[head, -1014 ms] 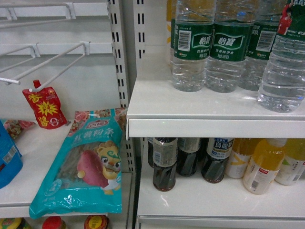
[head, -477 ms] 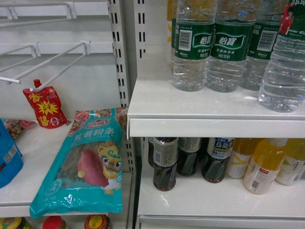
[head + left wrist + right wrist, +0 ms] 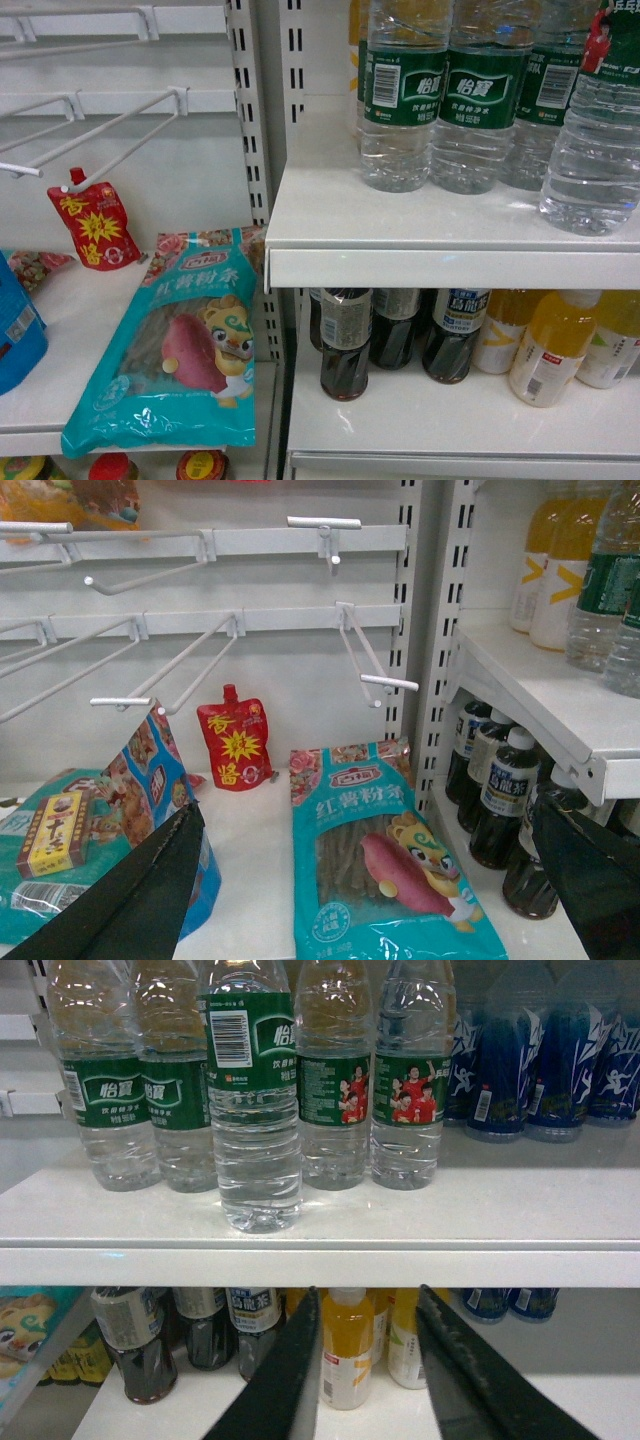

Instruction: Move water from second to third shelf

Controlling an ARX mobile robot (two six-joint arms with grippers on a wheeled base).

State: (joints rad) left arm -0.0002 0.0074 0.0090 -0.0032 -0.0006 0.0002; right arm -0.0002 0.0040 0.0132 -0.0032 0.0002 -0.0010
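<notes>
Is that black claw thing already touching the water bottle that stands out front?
Apart. In the right wrist view the right gripper is open below the shelf edge, while the water bottle stands on top, above it.

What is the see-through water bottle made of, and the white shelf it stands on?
The water bottle looks like clear, glossy ribbed plastic with a green printed wrap; you see through it. The shelf looks like white painted metal, smooth and slightly shiny, though laminate is possible.
</notes>
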